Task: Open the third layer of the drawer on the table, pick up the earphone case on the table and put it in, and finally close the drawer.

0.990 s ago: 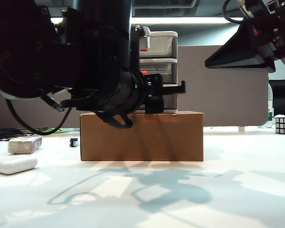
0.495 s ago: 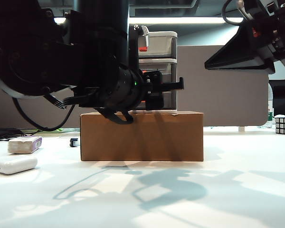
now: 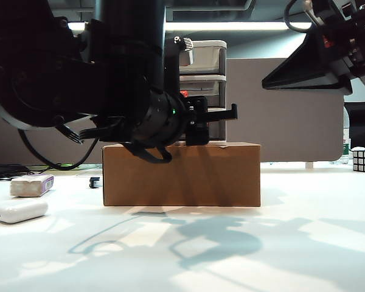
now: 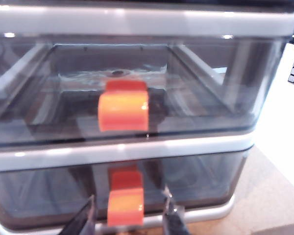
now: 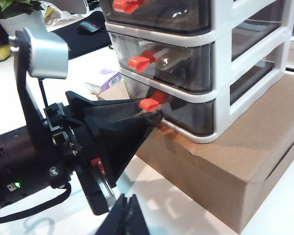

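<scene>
**Left gripper at the bottom drawer's handle**

The drawer [image 5: 186,63] stands on a cardboard box [image 3: 181,174] on the table [image 3: 280,243]. The left gripper [image 4: 130,218] is at the third layer [image 4: 196,181] — its fingers [image 4: 83,223] stand apart on either side of the red-orange handle [image 4: 125,205], not clamped on it. All three layers look closed. The earphone case [image 3: 20,211] lies on the table well to the left, near a whitish block [image 3: 31,185]. The right gripper [image 5: 127,215] hangs raised to the right of the drawer — its fingers look close together, though I cannot tell for certain.
</scene>
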Controlling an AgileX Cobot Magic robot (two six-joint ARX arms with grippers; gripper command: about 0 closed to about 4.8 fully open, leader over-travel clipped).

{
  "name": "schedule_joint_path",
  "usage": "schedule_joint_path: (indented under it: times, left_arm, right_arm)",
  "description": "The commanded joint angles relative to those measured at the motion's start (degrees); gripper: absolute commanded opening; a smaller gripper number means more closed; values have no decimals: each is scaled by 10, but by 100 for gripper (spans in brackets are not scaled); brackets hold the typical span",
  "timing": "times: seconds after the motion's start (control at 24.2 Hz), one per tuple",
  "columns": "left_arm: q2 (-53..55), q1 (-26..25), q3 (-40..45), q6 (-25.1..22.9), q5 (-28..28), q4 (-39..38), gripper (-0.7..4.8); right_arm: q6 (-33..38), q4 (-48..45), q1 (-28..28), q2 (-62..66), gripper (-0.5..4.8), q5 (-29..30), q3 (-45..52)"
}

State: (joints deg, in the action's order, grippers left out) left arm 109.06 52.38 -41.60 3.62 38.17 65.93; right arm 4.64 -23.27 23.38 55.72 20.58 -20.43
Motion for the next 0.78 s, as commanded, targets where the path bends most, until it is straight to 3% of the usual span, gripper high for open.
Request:
schedule_joint_path:
  times: [0.04, 0.7, 0.78]
  left_arm:
    - [0, -1, -12, -2, 0, 4, 169]
    - [0, -9, -19, -2, -9, -14, 137]
    - [0, -9, -19, -2, -9, -16, 104]
  right_arm:
    - [-2, -10, 0, -1, -6, 0, -3]
    - [-2, -10, 0, -1, -6, 0, -3]
    - [-2, -10, 0, -1, -6, 0, -3]
